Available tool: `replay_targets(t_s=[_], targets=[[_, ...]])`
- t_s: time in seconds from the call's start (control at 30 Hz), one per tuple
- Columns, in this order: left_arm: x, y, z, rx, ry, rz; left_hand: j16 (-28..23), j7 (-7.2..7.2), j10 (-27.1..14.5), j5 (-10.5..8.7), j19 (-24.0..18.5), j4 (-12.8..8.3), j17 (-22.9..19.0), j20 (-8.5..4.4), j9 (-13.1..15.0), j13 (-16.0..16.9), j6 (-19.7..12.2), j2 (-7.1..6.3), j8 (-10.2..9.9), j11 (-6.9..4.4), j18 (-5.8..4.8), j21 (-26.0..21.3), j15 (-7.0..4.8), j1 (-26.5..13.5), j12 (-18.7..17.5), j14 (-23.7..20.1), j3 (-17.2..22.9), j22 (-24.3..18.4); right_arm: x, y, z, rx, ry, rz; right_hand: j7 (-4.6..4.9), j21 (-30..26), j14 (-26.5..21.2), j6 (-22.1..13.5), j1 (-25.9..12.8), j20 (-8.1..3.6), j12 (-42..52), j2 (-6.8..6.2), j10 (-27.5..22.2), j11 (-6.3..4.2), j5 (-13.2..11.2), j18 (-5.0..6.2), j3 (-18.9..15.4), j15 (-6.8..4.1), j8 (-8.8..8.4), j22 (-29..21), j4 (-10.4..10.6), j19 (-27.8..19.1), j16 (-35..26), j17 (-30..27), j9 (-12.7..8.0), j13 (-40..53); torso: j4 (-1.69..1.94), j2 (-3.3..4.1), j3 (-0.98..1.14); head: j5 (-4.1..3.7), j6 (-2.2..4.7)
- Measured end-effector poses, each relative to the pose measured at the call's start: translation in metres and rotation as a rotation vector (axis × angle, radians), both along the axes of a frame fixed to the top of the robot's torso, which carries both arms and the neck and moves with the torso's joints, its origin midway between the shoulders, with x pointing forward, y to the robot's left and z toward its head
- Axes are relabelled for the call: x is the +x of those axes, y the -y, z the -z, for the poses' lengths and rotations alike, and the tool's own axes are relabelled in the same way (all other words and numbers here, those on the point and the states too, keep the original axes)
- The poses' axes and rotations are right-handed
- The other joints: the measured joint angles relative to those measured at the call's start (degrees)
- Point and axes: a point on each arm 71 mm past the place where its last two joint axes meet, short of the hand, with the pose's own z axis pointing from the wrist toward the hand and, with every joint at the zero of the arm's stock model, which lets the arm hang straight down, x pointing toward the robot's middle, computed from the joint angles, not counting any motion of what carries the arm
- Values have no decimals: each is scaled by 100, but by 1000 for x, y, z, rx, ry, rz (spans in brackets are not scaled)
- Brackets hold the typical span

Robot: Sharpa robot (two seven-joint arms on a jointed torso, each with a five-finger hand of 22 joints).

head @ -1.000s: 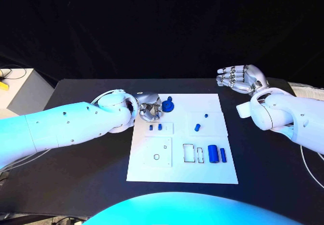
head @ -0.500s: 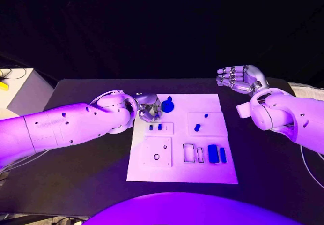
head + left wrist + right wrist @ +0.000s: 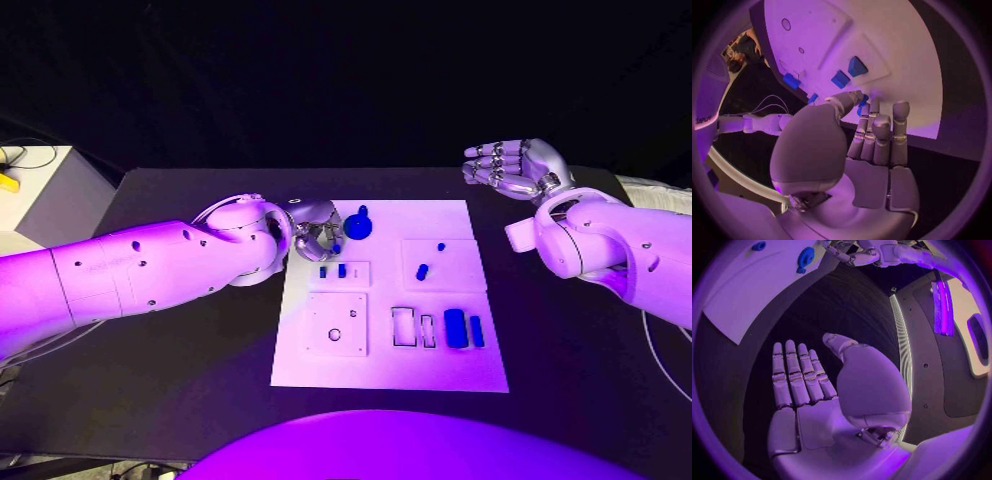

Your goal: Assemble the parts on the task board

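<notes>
While the left hand (image 3: pixel 317 236), fingers curled with no part clearly held, sits at the task board (image 3: pixel 389 370) far-left corner, the round blue part (image 3: pixel 358 226) lies just beside it; the right hand (image 3: pixel 516 167) is held open, well apart.

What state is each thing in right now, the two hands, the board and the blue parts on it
left hand: at the board's far left corner, fingers curled onto a small blue part.
right hand: open, holding nothing, raised off the board's far right corner.
task board: flat on the table.
round blue part: on the board beside the left hand.
two long blue parts: lying side by side, untouched.
</notes>
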Motion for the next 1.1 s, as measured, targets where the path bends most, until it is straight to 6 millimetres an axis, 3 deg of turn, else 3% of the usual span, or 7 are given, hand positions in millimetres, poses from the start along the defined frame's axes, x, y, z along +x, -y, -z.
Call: replay_targets(t_s=[0.33, 0.6, 0.63, 0.83, 0.97, 1.1], targets=[[1, -2, -2, -14, 23, -17, 0, -10, -72, 0, 0, 49, -38, 0, -6, 20, -212, -23, -101, 11, 0, -28, 29, -23, 15, -29, -49, -25, 0, 0, 0, 0, 0, 0, 0, 0, 0, 0, 0, 0, 0, 0, 0, 0, 0, 0, 0, 0, 0, -42, 0, 0, 0, -35, -17, 0, -1, 1, 0, 1, 0], [2, -8, -2, -9, 26, -34, 0, -110, -254, 0, -20, 116, -151, 20, -34, 27, -423, -54, -194, 58, 0, -110, 48, 9, 46, -130, -117, -110, 0, 2, 1, -2, -5, 1, 0, 0, 48, 0, 2, 0, 0, 2, 0, 0, -49, 0, -17, -4, -24, -63, -22, 0, 0, -35, -26, 0, -1, -1, 0, -4, 0], [2, -10, -2, -6, 26, -39, 0, -99, -306, 0, -22, 118, -197, 22, -37, 27, -454, -54, -226, 61, 0, -130, 51, 9, 46, -175, -119, -130, 0, 2, 1, -3, -7, -1, -5, 0, 129, 15, 49, 0, 0, 48, 2, -2, -73, 0, -2, -22, -24, -75, -72, 1, 44, -35, -34, 0, -1, -1, 0, -5, 0], [2, -22, -1, 5, 24, -61, 0, -140, -427, 0, -53, 133, -332, 53, -48, 27, -533, -86, -260, 100, -1, -161, 91, 41, 46, -254, -183, -174, -2, 7, 2, -24, -12, -13, 62, 248, 758, 313, 272, -213, 0, -31, 431, -159, -258, -1, 224, -249, 41, -64, -367, 542, 385, 102, -43, 13, -2, -1, 3, 11, 0], [2, -33, -1, 10, 21, -80, -62, -184, -584, 0, -163, 141, -573, 101, -72, 26, -654, -50, -299, 134, -1, -262, 118, 132, 74, -441, -239, -291, -5, 13, 2, -78, -4, -34, -67, 579, 1387, 728, 396, -497, 186, -14, 1124, -385, -269, -1, 331, -530, 273, 64, -528, 1138, 760, 395, 45, 105, -1, -2, 1, 7, 0], [2, -43, -2, 6, 15, -98, -84, -184, -618, 0, -185, 125, -692, 123, -72, 26, -654, -23, -299, 144, -1, -286, 127, 205, 101, -501, -254, -337, -8, 16, 2, -154, 2, -73, -229, 1058, 1904, 968, 461, -783, 200, 52, 1529, -584, -269, -2, 102, -753, 396, 322, -714, 1650, 1140, 767, 131, 176, 0, -4, 0, -13, 0]])
